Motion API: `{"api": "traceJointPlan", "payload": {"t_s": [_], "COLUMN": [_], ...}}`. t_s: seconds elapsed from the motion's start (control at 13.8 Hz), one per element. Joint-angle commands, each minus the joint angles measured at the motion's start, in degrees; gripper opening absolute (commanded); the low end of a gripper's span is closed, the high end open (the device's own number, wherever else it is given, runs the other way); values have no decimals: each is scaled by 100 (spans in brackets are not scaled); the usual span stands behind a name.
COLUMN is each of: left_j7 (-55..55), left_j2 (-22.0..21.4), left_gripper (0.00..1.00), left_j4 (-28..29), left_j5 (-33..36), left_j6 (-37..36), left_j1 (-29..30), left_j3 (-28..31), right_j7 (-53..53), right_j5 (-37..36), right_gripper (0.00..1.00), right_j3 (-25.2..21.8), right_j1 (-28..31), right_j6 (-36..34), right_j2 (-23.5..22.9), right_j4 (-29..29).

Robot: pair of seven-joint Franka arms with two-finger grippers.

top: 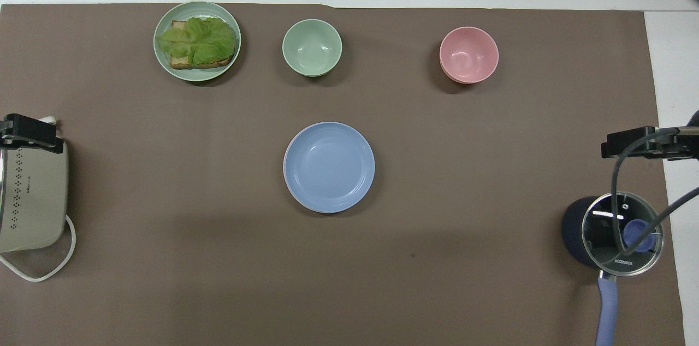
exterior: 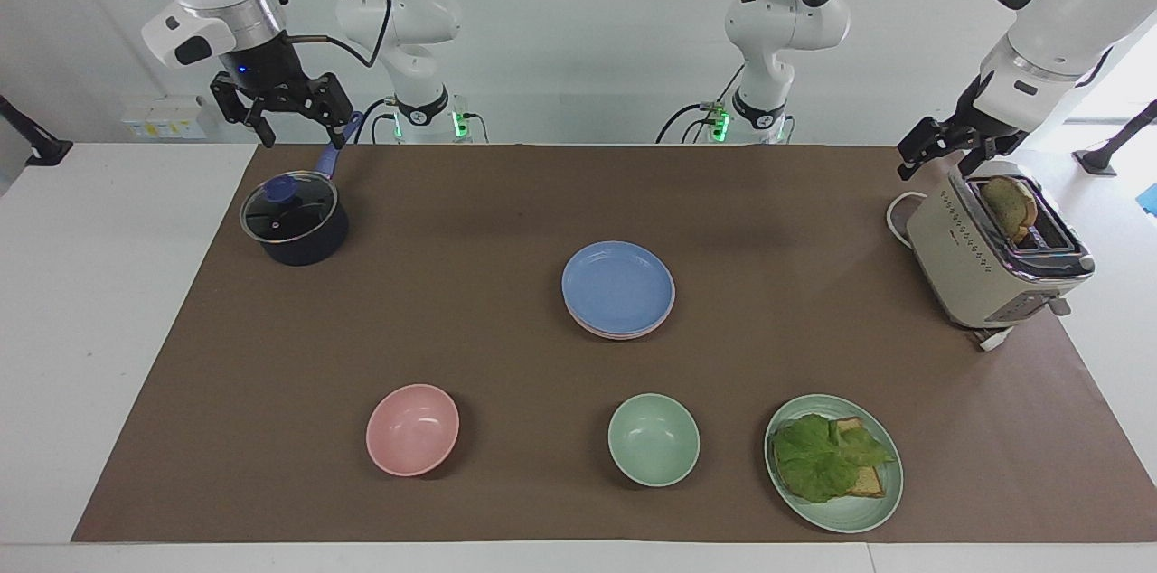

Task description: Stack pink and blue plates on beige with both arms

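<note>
Plate stack (exterior: 618, 288) mid-table, nearer the robots than two bowls (exterior: 653, 439).

A cornflower blue plate (exterior: 618, 284) is seen lying flat and right way up at the middle of the brown table mat, stacked squarely on a pale pink plate (exterior: 624, 333), of which only a thin rim is shown beneath the edge turned away from the robots. A beige plate cannot be made out under the pair. In the overhead view the pink rim (top: 285, 156) is glimpsed along the blue plate's (top: 329, 167) edge
</note>
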State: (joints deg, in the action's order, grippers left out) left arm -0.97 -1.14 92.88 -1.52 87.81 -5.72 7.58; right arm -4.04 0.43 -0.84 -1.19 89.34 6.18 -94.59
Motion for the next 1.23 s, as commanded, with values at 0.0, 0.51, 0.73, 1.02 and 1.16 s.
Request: {"api": "traceJointPlan", "payload": {"t_s": [0.0,0.51,0.73,1.02,1.16], "left_j7": [17,17,17,17,17], "left_j2": [-132,-132,-132,-132,-132], "left_gripper": [100,100,100,100,100], "left_j4": [116,116,116,116,116], "left_j5": [99,99,99,99,99], "left_j6": [-1,-1,-1,-1,-1], "left_j1": [27,27,28,27,36], "left_j3": [-28,-28,-28,-28,-28], "right_j7": [-106,-27,26,325,325], "right_j5": [18,27,27,18,-17], "right_gripper": [100,100,100,100,100], "right_j3": [31,-65,-83,-293,-390], "right_j1": [22,189,224,163,-38], "right_j6": [153,-110,-66,-93,-49], "right_j2": [190,129,120,120,111], "right_j4": [-262,-156,-156,-156,-156]}}
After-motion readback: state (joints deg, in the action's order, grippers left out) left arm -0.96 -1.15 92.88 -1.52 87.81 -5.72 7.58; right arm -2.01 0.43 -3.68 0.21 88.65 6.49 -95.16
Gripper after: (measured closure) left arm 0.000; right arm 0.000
